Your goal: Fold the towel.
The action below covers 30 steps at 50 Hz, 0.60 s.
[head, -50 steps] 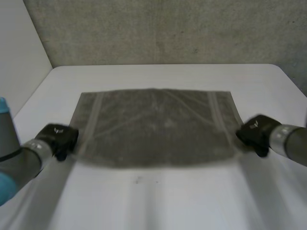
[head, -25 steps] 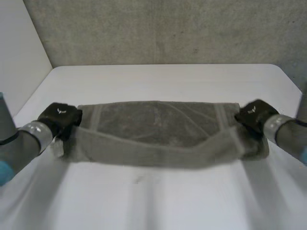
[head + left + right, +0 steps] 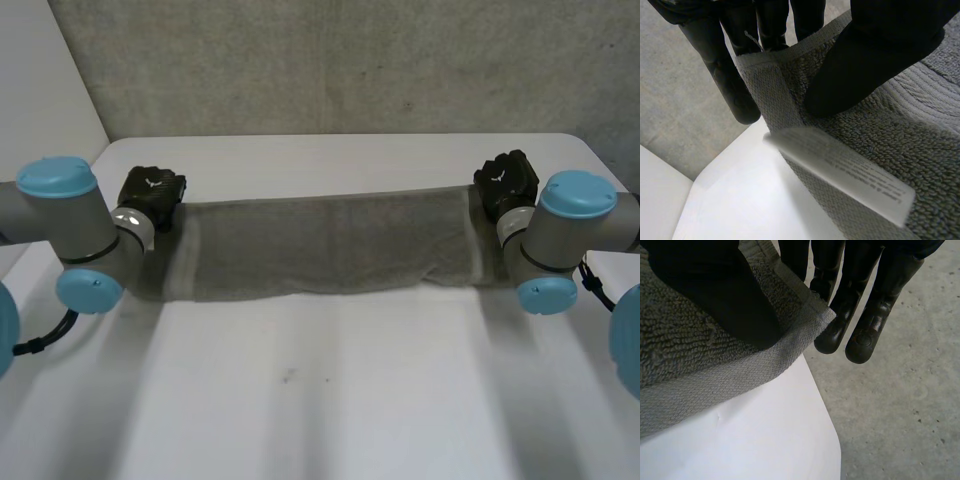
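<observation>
Doubled over now, nubby grey towel (image 3: 330, 250) a narrow band, left hand (image 3: 152, 193) and right hand (image 3: 505, 182) pinching its end corners

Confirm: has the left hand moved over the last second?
Yes. The left hand has travelled toward the far edge of the table, carrying a pinched corner of the towel.

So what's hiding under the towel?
The white table lies under the towel. The left hand and right hand each pinch a corner. Anything else under the cloth is covered.
</observation>
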Tool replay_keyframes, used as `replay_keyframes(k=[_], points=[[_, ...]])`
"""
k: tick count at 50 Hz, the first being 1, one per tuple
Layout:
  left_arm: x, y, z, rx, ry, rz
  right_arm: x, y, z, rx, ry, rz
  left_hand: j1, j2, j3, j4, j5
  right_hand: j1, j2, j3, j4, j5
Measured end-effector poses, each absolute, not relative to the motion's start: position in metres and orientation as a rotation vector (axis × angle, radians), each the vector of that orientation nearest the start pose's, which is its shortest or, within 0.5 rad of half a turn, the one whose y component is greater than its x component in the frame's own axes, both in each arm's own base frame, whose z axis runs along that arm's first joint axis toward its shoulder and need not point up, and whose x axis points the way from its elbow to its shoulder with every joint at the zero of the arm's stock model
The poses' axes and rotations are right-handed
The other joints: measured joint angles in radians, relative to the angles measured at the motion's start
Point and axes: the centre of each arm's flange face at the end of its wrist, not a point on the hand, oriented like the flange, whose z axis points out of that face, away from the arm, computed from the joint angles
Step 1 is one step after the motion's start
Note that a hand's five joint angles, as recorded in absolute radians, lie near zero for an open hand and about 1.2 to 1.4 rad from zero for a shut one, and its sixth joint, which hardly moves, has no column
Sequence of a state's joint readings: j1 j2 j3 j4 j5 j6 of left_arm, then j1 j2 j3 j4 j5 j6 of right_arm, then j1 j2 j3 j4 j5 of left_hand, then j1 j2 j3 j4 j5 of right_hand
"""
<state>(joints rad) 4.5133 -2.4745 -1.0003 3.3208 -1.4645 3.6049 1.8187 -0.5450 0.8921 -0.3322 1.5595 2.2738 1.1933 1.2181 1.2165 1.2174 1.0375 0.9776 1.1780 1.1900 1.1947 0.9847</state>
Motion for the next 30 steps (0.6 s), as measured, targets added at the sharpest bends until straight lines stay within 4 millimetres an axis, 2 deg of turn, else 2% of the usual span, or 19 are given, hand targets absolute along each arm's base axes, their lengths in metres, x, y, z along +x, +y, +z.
replay_keyframes(k=[3,5,6,7,8,9,10,14,17,19,22,25,27,30], points=[[-0.234,-0.438,0.131,0.857,2.147,-1.991,0.252,-0.454,0.116,-1.4,2.192,-2.445,0.0,0.0,0.0,0.0,0.0,0.0,0.0,0.0,0.0,0.0],[-0.236,-0.441,0.127,0.864,2.143,-1.996,0.255,-0.457,0.108,-1.425,2.18,-2.446,-0.001,0.0,0.0,0.0,0.0,-0.21,-0.224,-0.203,-0.203,-0.193],[-0.238,-0.442,0.124,0.87,2.142,-1.998,0.255,-0.458,0.106,-1.43,2.177,-2.443,-0.28,-0.276,-0.271,-0.275,-0.262,-0.447,-0.453,-0.447,-0.448,-0.428],[-0.238,-0.442,0.124,0.87,2.142,-1.998,0.255,-0.458,0.106,-1.43,2.177,-2.443,-0.28,-0.276,-0.271,-0.275,-0.262,-0.447,-0.453,-0.447,-0.448,-0.428],[-0.241,-0.441,0.122,0.88,2.144,-1.998,0.256,-0.458,0.106,-1.431,2.174,-2.442,-0.433,-0.434,-0.425,-0.432,-0.392,-0.447,-0.453,-0.447,-0.448,-0.428],[-0.242,-0.441,0.122,0.884,2.143,-1.999,0.256,-0.458,0.106,-1.43,2.171,-2.441,-0.701,-0.665,-0.625,-0.638,-0.625,-0.72,-0.837,-0.835,-0.823,-0.795],[-0.246,-0.438,0.121,0.896,2.143,-1.999,0.257,-0.457,0.109,-1.423,2.167,-2.44,-0.841,-0.877,-0.876,-0.878,-0.859,-0.767,-0.937,-0.947,-0.948,-0.905],[-0.252,-0.432,0.126,0.92,2.134,-2.007,0.256,-0.455,0.121,-1.384,2.155,-2.451,-0.95,-0.977,-0.975,-0.972,-0.95,-0.771,-0.954,-0.977,-0.964,-0.924],[-0.255,-0.426,0.137,0.927,2.118,-2.022,0.255,-0.45,0.142,-1.307,2.136,-2.468,-0.999,-1.03,-1.026,-1.028,-0.996,-0.771,-0.954,-0.977,-0.964,-0.925],[-0.255,-0.421,0.149,0.925,2.106,-2.038,0.253,-0.443,0.166,-1.223,2.106,-2.474,-1.008,-1.039,-1.036,-1.038,-1.002,-0.771,-0.954,-0.977,-0.964,-0.925],[-0.254,-0.415,0.161,0.919,2.098,-2.052,0.251,-0.435,0.183,-1.17,2.08,-2.468,-1.013,-1.044,-1.041,-1.042,-1.004,-0.771,-0.954,-0.977,-0.964,-0.926],[-0.251,-0.4,0.186,0.9,2.089,-2.081,0.248,-0.416,0.215,-1.093,2.023,-2.431,-1.019,-1.049,-1.047,-1.047,-1.006,-0.771,-0.954,-0.977,-0.964,-0.928],[-0.249,-0.393,0.194,0.889,2.091,-2.093,0.247,-0.41,0.223,-1.076,2.011,-2.418,-1.019,-1.05,-1.048,-1.048,-1.007,-0.771,-0.954,-0.977,-0.964,-0.929],[-0.243,-0.371,0.21,0.853,2.129,-2.115,0.243,-0.387,0.241,-1.03,2.025,-2.328,-1.019,-1.051,-1.048,-1.049,-1.008,-0.771,-0.954,-0.977,-0.964,-0.929]])
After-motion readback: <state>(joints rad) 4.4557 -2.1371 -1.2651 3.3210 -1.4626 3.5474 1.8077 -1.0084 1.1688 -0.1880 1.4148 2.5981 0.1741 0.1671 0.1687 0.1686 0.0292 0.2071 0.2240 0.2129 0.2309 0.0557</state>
